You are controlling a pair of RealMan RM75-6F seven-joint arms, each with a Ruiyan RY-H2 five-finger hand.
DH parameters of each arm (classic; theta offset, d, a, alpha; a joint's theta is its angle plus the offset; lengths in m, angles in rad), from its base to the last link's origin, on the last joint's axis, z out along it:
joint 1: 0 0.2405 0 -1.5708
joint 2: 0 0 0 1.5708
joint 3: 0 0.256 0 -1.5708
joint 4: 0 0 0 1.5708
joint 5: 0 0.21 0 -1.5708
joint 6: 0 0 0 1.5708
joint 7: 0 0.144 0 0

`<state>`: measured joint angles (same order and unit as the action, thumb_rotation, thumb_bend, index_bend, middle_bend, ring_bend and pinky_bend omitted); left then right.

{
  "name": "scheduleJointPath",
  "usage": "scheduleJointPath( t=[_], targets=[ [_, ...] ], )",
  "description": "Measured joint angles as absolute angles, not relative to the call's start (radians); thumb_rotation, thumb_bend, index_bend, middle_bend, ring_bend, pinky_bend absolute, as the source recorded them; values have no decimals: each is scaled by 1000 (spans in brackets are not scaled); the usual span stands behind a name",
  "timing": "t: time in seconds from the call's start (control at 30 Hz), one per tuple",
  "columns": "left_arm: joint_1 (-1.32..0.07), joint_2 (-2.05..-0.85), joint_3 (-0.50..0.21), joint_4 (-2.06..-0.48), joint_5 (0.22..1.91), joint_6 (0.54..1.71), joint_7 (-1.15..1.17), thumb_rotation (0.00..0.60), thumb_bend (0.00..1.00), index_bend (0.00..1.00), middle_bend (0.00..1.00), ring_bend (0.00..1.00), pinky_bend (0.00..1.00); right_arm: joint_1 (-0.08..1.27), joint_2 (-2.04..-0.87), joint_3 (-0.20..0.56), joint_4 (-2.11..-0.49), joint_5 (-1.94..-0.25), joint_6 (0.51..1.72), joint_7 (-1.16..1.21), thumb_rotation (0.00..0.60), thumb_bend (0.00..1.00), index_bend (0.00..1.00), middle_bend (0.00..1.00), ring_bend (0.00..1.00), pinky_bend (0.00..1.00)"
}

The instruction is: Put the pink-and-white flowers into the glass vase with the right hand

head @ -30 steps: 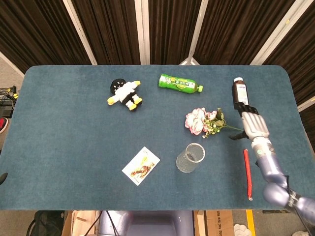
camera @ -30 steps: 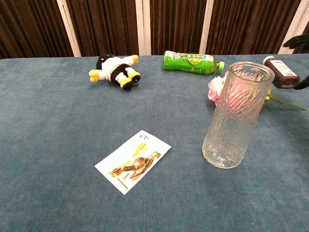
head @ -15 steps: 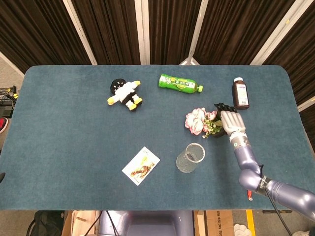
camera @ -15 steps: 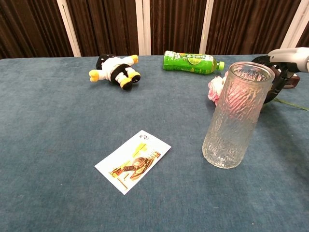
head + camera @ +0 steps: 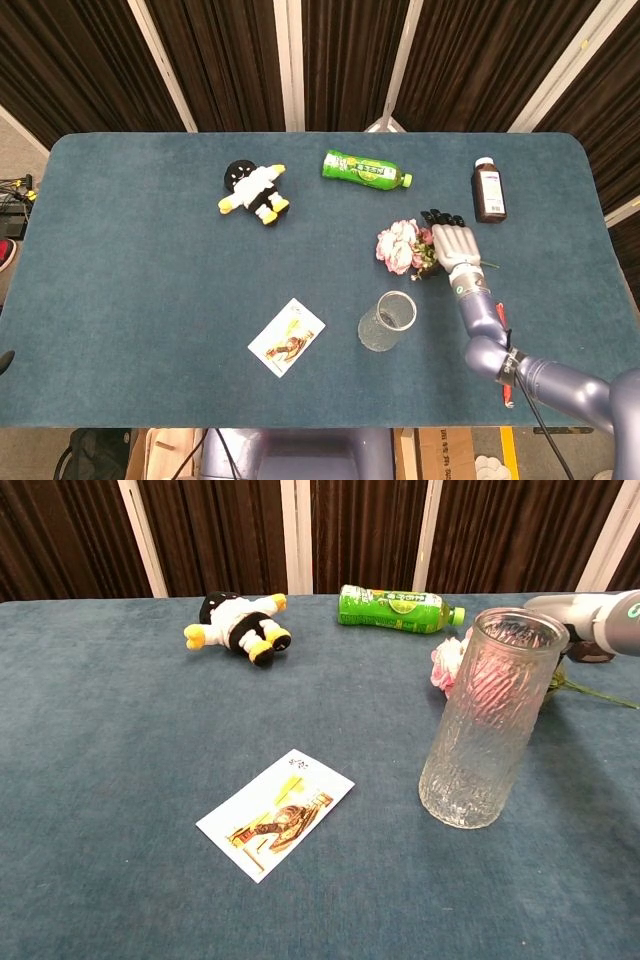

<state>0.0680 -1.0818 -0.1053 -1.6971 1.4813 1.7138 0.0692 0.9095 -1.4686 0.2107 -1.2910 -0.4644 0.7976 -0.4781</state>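
The pink-and-white flowers [image 5: 398, 245] lie on the blue table right of centre, blooms to the left, green stems to the right. My right hand [image 5: 452, 241] is stretched flat over the leafy part, back up, fingers apart and pointing away, holding nothing that I can see. The glass vase [image 5: 386, 321] stands upright just in front of the blooms. In the chest view the vase [image 5: 490, 720] hides most of the flowers [image 5: 443, 663]; only my right forearm [image 5: 590, 608] shows behind its rim. Only a tip of the left hand shows, at the left edge of the head view.
A green bottle [image 5: 365, 170] lies at the back, and a brown medicine bottle [image 5: 488, 190] lies to the right of it. A penguin plush [image 5: 253, 192] lies at the back left, and a picture card [image 5: 287, 336] lies left of the vase.
My right hand has moved left from beside the brown bottle, along the stems, and now sits over the flowers' leaves. The flowers and vase have stayed in place.
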Motion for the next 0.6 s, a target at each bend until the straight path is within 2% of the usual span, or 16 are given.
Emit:
scheduleJointPath(
  t=[0.23,0.4,0.5,0.6],
  targets=[
    [67,-1081,-104,-1698,1483,1712,66,600,197,139,0,0,0,938,-1537,213,-1236,-453,852,-520,600,123,153,188,190,0],
    [64,-1081,-104,-1698,1479,1702,66,600,197,142,0,0,0,948,-1564,216,-1201,-444,868,-548,600,155,247,301,300,0],
    [63,-1081,-103,-1699,1479,1699,67,600,197,144,0,0,0,950,-1574,215,-1189,-444,874,-563,600,219,280,321,328,0],
    [62,-1081,-101,-1701,1483,1698,67,600,197,146,0,0,0,952,-1577,210,-1187,-440,877,-585,600,224,290,322,331,0]
  ],
)
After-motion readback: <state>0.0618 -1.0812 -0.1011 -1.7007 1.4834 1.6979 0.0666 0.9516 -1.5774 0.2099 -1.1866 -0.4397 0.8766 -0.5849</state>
